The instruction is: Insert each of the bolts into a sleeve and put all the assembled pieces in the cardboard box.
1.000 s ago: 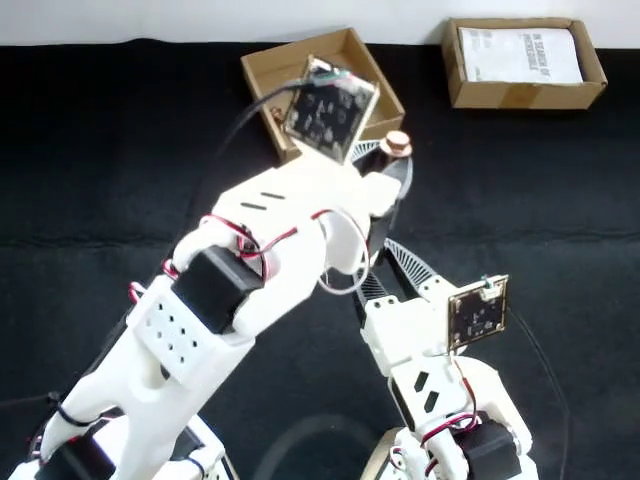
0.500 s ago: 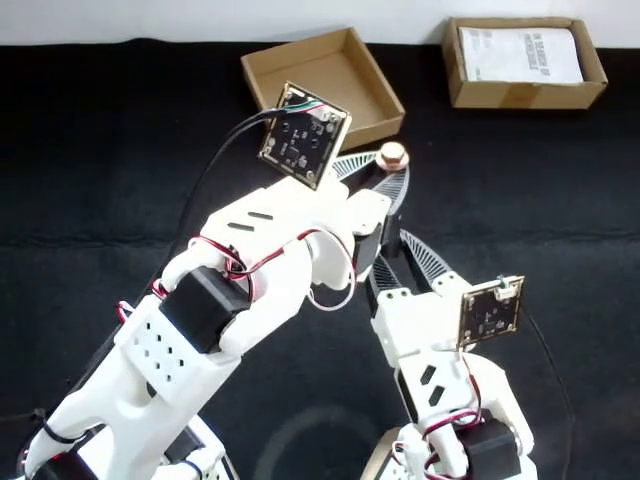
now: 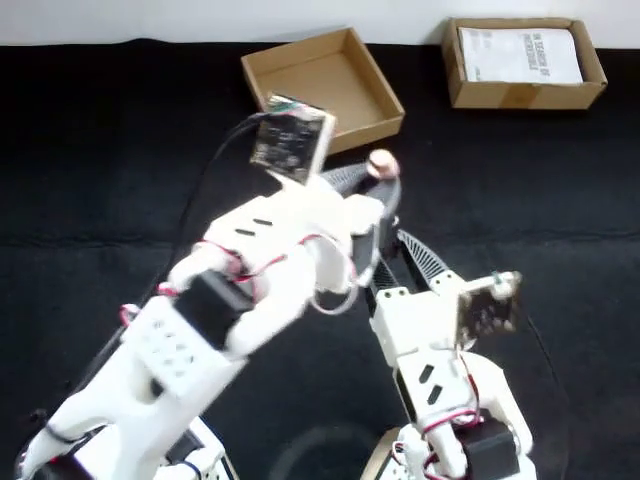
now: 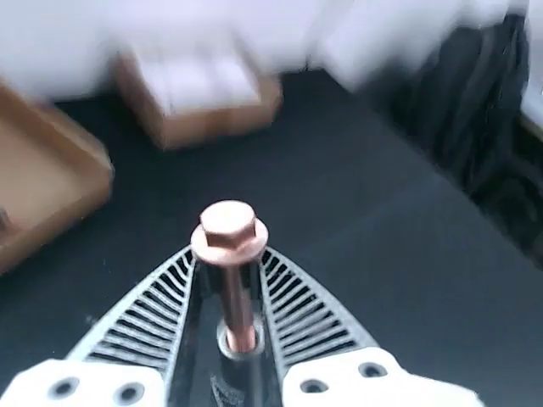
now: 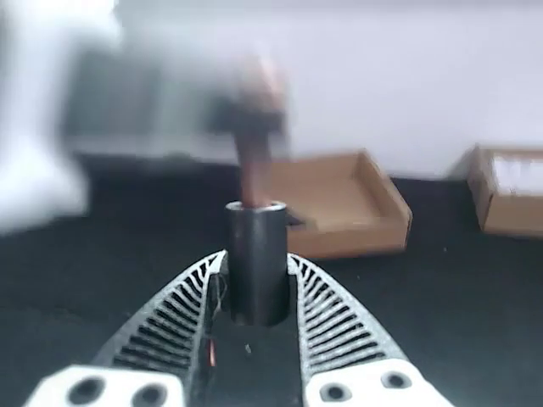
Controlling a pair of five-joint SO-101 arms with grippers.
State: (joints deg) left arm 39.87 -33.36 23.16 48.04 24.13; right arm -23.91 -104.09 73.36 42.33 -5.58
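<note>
Here, left jaws clamp a coppery flanged bolt (image 4: 227,254); right jaws, a dark, possibly metal sleeve (image 5: 256,254).

On the surface (image 3: 100,150), the cardboard box (image 3: 330,80) lies at twelve o'clock and a second box (image 3: 520,96) holding paper (image 3: 518,54) at two. At centre, the left pincer's (image 4: 227,254) bolt (image 3: 380,165) meets the mouth of the right pincer's (image 5: 254,261) sleeve (image 5: 254,237).

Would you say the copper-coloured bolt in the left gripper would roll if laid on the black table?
Probably: the copper-coloured bolt has a round shank, though its wide flanged head would likely curve its path. It looks like solid metal, so probably stiff and heavy for its size.
</note>
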